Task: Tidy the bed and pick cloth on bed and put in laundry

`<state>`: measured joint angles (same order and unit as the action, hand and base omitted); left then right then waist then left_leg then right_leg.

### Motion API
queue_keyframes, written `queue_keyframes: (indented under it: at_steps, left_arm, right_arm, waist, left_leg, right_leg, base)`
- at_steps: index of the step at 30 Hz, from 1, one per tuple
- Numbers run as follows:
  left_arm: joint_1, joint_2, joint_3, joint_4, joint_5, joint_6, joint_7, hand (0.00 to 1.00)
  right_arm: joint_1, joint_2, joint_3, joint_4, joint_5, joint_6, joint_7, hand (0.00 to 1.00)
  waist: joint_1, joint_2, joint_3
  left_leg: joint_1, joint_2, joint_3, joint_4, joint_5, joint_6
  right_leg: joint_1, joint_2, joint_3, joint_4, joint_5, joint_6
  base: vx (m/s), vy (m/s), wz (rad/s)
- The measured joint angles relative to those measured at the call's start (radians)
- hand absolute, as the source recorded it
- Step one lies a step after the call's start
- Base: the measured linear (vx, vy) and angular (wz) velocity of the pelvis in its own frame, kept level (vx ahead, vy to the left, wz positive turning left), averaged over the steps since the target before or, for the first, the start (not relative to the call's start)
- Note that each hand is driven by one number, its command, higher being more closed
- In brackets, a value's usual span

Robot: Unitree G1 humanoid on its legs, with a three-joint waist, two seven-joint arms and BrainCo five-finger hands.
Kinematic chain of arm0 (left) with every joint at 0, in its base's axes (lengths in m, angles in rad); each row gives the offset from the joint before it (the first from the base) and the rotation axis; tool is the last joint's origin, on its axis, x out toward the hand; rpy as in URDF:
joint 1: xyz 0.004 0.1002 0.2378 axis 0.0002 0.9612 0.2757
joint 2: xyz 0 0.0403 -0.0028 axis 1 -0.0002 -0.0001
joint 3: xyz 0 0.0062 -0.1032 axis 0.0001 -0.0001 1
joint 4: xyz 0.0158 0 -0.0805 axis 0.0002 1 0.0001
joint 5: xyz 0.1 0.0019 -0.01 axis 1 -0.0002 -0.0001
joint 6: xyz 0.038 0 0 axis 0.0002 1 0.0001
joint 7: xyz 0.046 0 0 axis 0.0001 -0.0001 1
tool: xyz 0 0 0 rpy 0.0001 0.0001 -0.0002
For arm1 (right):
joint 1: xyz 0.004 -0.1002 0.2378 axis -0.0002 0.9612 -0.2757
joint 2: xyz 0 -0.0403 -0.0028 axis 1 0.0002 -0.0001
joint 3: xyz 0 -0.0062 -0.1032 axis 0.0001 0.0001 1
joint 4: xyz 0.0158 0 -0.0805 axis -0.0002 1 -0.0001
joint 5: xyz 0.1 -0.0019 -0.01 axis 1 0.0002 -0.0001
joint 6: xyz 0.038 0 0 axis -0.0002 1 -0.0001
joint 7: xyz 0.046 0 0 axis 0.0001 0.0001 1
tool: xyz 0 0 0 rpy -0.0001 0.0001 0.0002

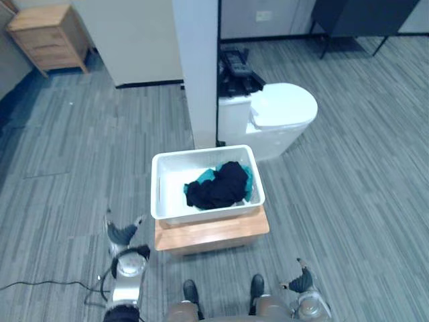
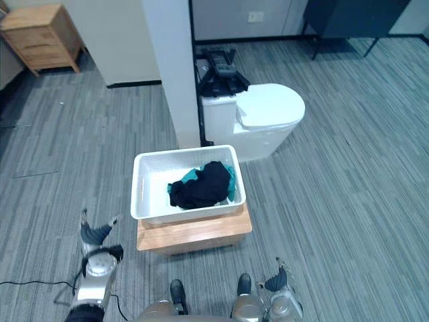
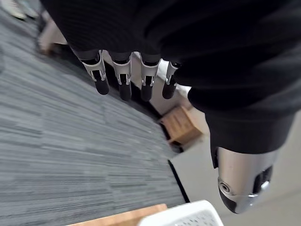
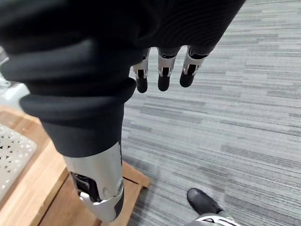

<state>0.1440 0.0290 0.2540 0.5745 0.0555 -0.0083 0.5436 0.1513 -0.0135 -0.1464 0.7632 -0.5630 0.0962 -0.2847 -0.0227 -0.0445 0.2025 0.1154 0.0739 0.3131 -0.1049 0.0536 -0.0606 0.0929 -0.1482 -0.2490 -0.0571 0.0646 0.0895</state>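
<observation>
A white perforated laundry basket (image 1: 161, 194) stands on a low wooden stand (image 1: 214, 231) in front of me. Inside it lies a bundle of black cloth (image 1: 218, 188) over a teal cloth (image 1: 204, 176). My left hand (image 1: 123, 235) hangs low to the left of the stand, fingers straight and holding nothing; its fingers (image 3: 124, 77) point over bare carpet. My right hand (image 1: 301, 280) hangs low to the right of the stand, also empty, with its fingers (image 4: 162, 70) relaxed above the floor.
A white pillar (image 1: 198, 74) rises just behind the basket, with a white rounded unit (image 1: 281, 114) beside it. A wooden bedside cabinet (image 1: 47, 37) stands at the far left. Dark furniture legs (image 1: 325, 40) show at the far right. Grey carpet surrounds the stand.
</observation>
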Motion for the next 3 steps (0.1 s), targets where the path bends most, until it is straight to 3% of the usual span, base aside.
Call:
queue_keyframes:
  at_steps: [3]
  left_arm:
    - [0.049,-0.050,0.033,0.113,-0.029,0.004,-0.034,0.00]
  right_arm:
    - [0.003,0.014,-0.013,0.011,0.002,0.003,0.005,0.00]
  waist:
    - [0.015,-0.006,-0.017]
  left_leg:
    - [0.005,0.010,0.013,0.000,-0.010,-0.002]
  right_leg:
    - [0.010,0.003,0.001,-0.002,-0.002,-0.001]
  base:
    - [-0.04,-0.012,-0.05]
